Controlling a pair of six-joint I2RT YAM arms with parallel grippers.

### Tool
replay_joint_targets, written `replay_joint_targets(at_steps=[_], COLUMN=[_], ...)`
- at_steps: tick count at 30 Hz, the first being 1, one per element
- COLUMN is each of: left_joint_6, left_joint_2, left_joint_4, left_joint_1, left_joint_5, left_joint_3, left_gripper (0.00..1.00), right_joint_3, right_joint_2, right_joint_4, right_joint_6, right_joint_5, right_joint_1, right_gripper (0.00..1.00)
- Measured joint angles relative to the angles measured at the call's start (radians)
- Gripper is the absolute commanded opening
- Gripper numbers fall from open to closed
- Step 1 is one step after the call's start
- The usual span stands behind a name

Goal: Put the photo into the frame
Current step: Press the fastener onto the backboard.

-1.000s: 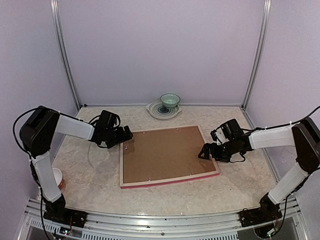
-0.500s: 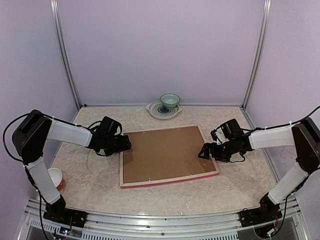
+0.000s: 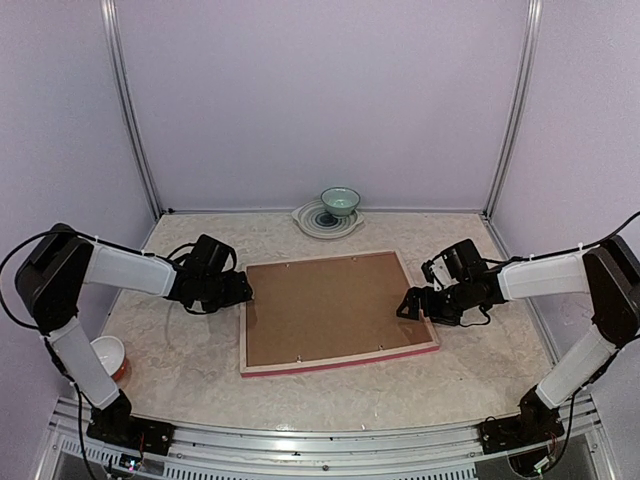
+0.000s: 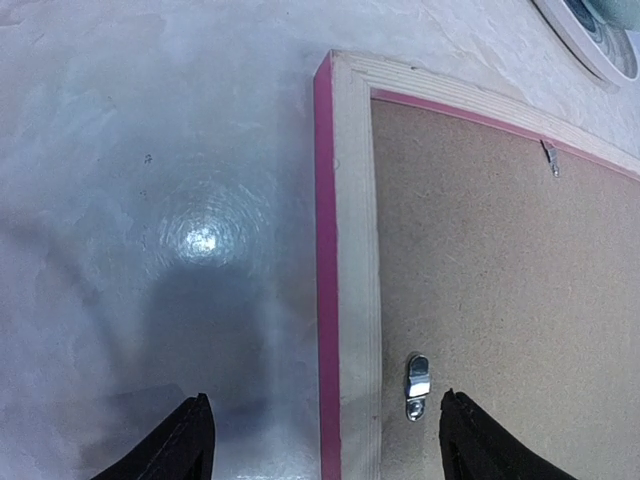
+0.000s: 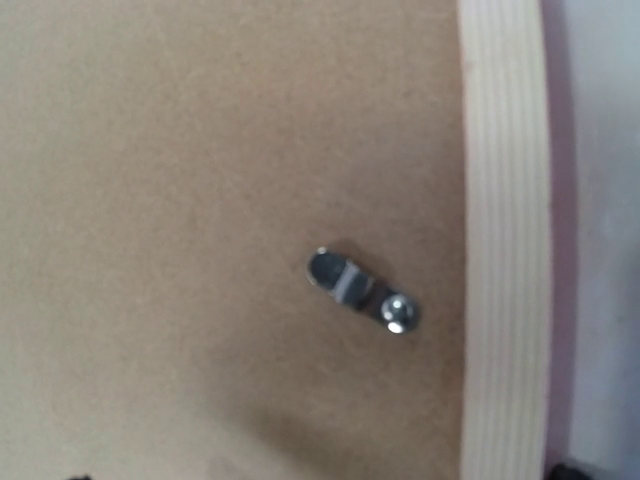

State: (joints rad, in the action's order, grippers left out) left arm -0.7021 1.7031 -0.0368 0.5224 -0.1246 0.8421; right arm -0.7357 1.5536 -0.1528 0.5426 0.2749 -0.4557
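A small white cup (image 3: 107, 352) sits at the near left of the surface (image 3: 180, 360). The frame (image 3: 340, 359) lies face down in the middle, pale wood up, with brown backing (image 3: 330, 305) filling it. The left hand (image 3: 243, 290) is open, its fingers astride the frame's left rail. The right hand (image 3: 410, 303), also open, is at the right rail. Beyond, a green bowl (image 3: 340, 202) rests on a plate (image 3: 310, 222).
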Motion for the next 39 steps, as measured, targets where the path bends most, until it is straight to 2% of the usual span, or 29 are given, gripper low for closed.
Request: replay_joint_targets(at_steps=[28, 32, 39], left_joint_6=[0.036, 0.042, 0.053], left_joint_2=[0.070, 0.082, 0.089], left_joint_4=[0.028, 0.011, -0.007], left_joint_1=[-0.011, -0.002, 0.014], left_joint_5=[-0.001, -0.019, -0.060], left_joint_3=[0.042, 0.060, 0.067], left_gripper=[0.72, 0.67, 0.66], right_joint_3=[-0.003, -0.003, -0.003], right_joint_2=[0.019, 0.019, 0.021], right_joint_4=[0.031, 0.034, 0.039], right_joint_6=[-0.002, -0.002, -0.002], right_joint_5=[-0.001, -0.001, -0.002], right_joint_1=[0.000, 0.000, 0.000], right_gripper=[0.99, 0.99, 0.99])
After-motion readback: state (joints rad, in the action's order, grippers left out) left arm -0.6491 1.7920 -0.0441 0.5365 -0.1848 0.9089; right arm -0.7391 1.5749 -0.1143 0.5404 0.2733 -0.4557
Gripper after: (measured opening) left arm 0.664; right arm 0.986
